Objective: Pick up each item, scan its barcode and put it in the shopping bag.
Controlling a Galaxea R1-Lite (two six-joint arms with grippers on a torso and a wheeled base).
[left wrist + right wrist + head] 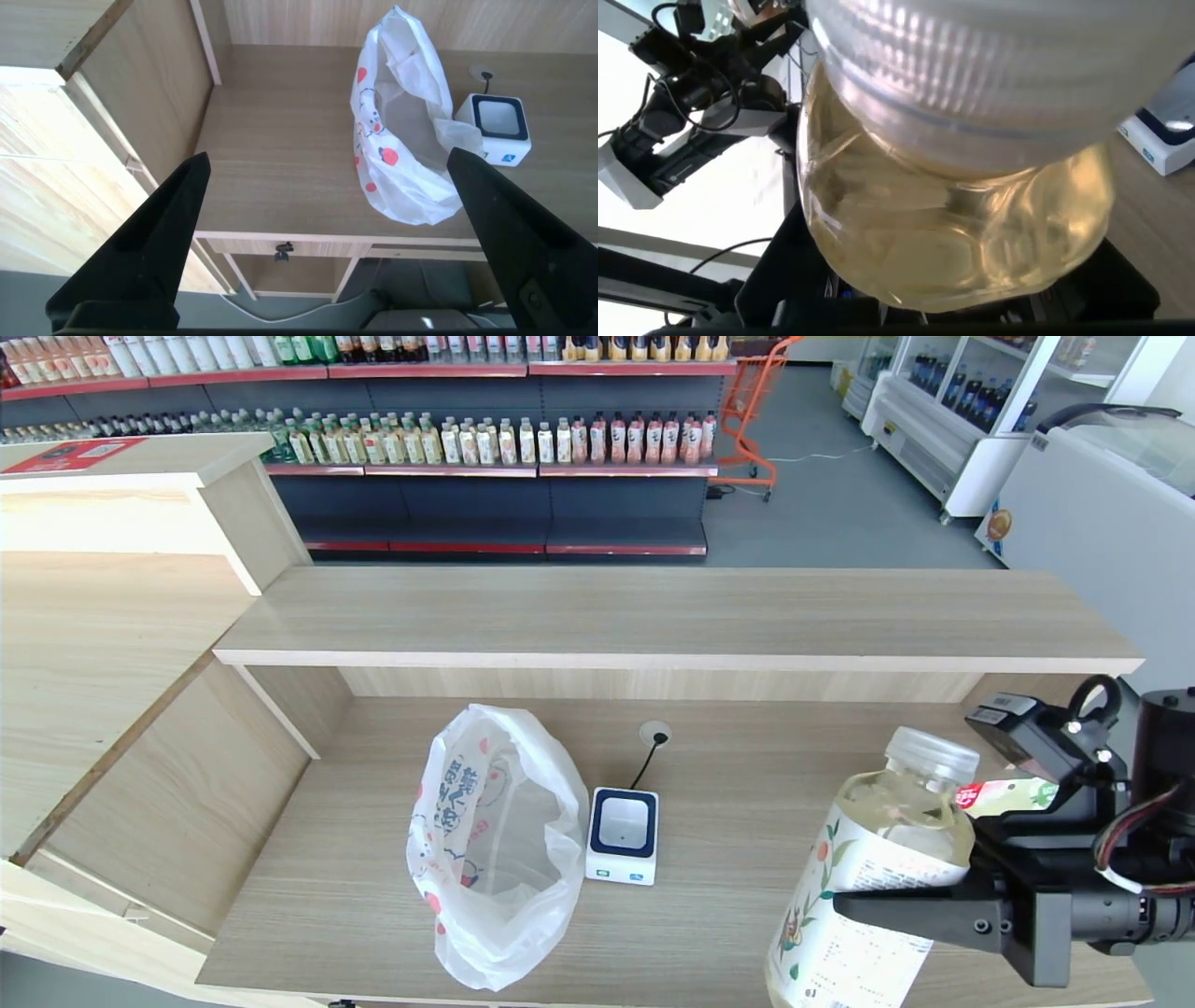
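The step in hand looks like the scan: the bottle (pixel 887 821) is off the tabletop (pixel 747 775), held up well to the right of the scanner (pixel 623 835) and nearer the robot than it. It is not yet over the scanner's window. The bag (pixel 495 840) stands open just left of the scanner, touching or nearly touching it, and nothing can be seen inside it.

The next move, as I judge it, calls for carrying the bottle leftward over the scanner and turning it so the barcode faces the window. Fine print shows low on the label, but I cannot tell where the barcode sits.

The right pincer (pixel 887 901) is clenched on the bottle across its label, below the shoulder. One finger lies over the front and the other is hidden behind. The bottle tilts, cap away from the robot.

The left pincer (pixel 329 155) is spread wide and grasps nothing, beyond the bag from the scanner.
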